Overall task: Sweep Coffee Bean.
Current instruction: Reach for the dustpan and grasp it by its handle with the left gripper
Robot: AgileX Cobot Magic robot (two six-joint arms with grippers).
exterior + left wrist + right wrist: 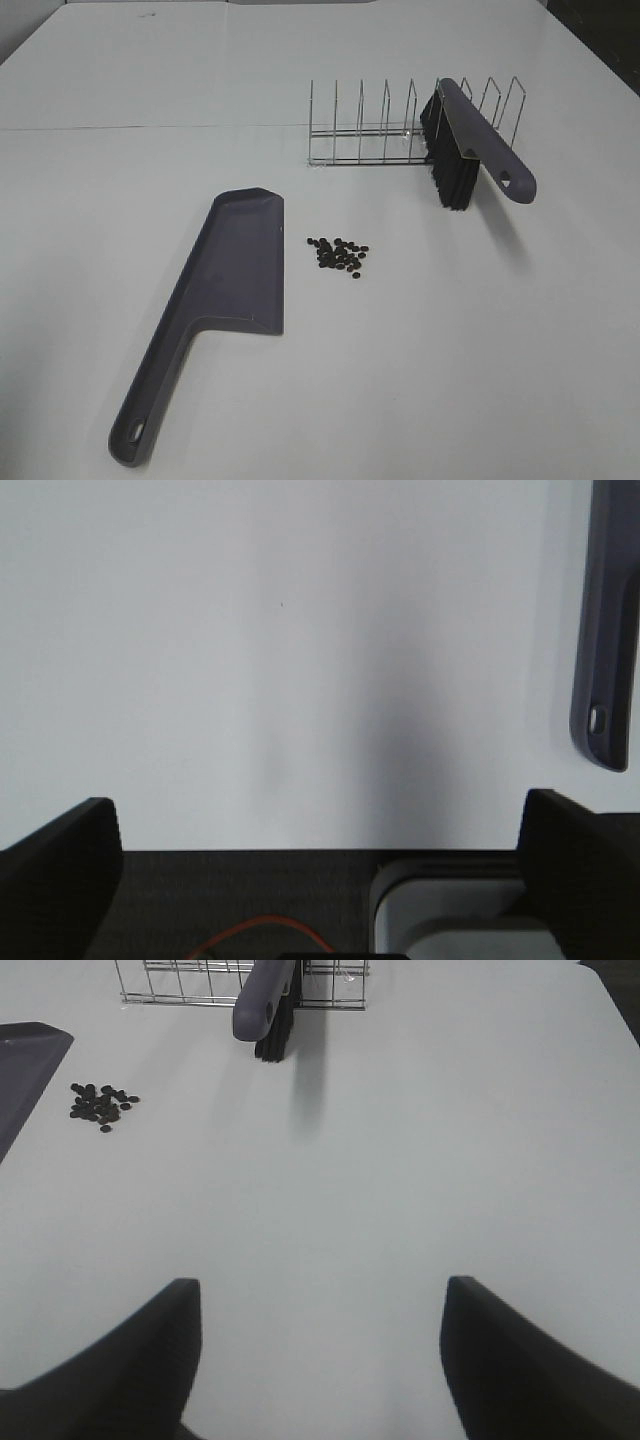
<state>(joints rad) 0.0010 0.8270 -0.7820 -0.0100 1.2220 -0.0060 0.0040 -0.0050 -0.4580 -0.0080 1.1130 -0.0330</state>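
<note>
A small pile of dark coffee beans lies on the white table just right of the grey-purple dustpan, which lies flat with its handle toward the front. The beans also show in the right wrist view. The brush, grey-purple with black bristles, leans in the wire rack. Neither gripper shows in the exterior high view. My left gripper is open and empty over the table's front edge, with the dustpan handle to one side. My right gripper is open and empty, well short of the brush.
The wire rack stands behind the beans at the table's middle back. The table's front edge and a white object below it show in the left wrist view. The table's dark far right corner marks its edge.
</note>
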